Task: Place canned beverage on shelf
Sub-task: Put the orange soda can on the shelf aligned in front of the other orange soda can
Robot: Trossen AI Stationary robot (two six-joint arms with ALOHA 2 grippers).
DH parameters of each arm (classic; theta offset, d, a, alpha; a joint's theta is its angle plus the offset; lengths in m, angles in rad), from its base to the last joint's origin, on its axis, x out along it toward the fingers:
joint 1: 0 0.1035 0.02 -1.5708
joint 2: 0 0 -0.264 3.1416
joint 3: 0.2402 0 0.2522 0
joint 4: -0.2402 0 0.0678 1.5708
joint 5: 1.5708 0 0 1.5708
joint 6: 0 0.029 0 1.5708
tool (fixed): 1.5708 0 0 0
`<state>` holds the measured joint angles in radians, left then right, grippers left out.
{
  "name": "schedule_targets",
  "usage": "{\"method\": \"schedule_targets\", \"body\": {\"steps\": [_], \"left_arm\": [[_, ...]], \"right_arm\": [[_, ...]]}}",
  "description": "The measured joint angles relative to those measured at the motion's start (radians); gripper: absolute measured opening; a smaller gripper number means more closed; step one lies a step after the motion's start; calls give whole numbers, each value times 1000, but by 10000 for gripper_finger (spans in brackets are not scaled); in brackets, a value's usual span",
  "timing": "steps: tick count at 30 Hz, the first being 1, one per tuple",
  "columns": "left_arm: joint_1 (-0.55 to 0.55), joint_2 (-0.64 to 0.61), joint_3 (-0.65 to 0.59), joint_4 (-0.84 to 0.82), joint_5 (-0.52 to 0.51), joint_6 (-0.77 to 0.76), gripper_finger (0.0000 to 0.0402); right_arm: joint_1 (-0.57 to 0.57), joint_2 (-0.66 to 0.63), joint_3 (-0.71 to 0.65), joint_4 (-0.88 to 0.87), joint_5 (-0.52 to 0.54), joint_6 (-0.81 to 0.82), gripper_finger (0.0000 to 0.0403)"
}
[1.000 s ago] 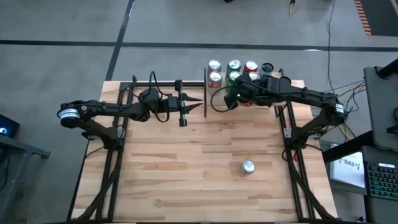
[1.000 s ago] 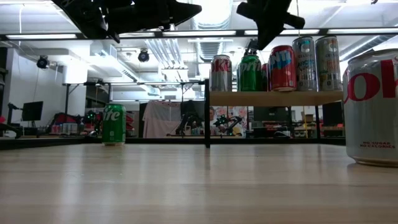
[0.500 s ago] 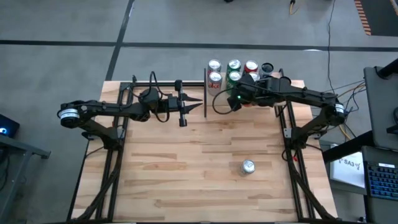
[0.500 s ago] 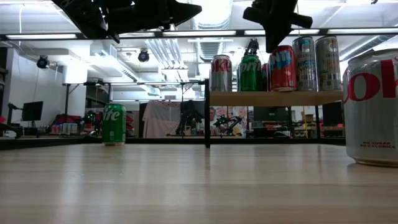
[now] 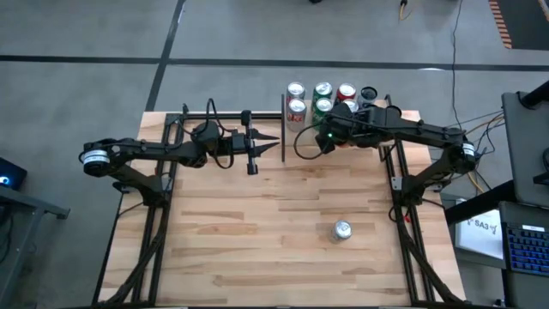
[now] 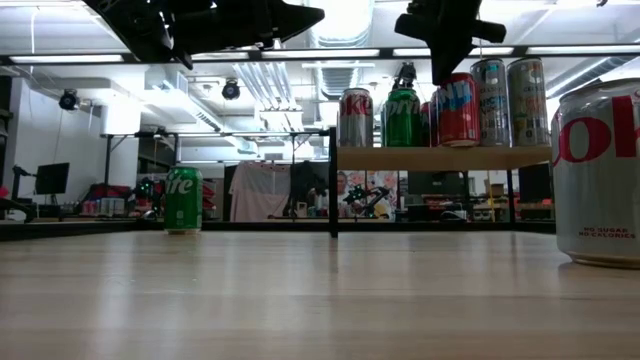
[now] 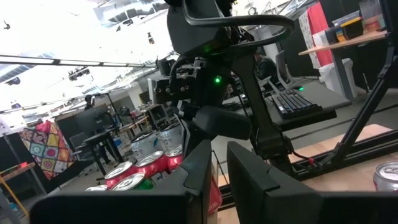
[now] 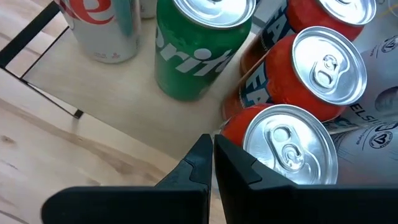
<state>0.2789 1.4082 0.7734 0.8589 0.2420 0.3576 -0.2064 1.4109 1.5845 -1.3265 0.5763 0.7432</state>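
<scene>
With cans grouped on the shelf (image 6: 440, 157), the right tool (image 5: 319, 140), closed and empty, hovers at its near edge, so I judge the next move is fetching the silver can (image 5: 342, 230) on the near tabletop (image 5: 240, 240); the left tool (image 5: 273, 142), nearly closed on nothing, waits at far left.

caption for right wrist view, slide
Shut right pincer above the shelf, beside red cans and a green can.

On the shelf (image 6: 440, 157), the right arm is hiding part of the red can (image 6: 462, 108) in the low view. Beside it, the picture's edge is cutting off the silver can (image 6: 600, 175).
</scene>
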Motion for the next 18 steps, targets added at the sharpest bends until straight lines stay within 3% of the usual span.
{"method": "schedule_targets", "body": {"steps": [18], "left_arm": [[0,0,0,0,0,0,36]], "right_arm": [[32,-1,0,12,-7,7,9]]}}
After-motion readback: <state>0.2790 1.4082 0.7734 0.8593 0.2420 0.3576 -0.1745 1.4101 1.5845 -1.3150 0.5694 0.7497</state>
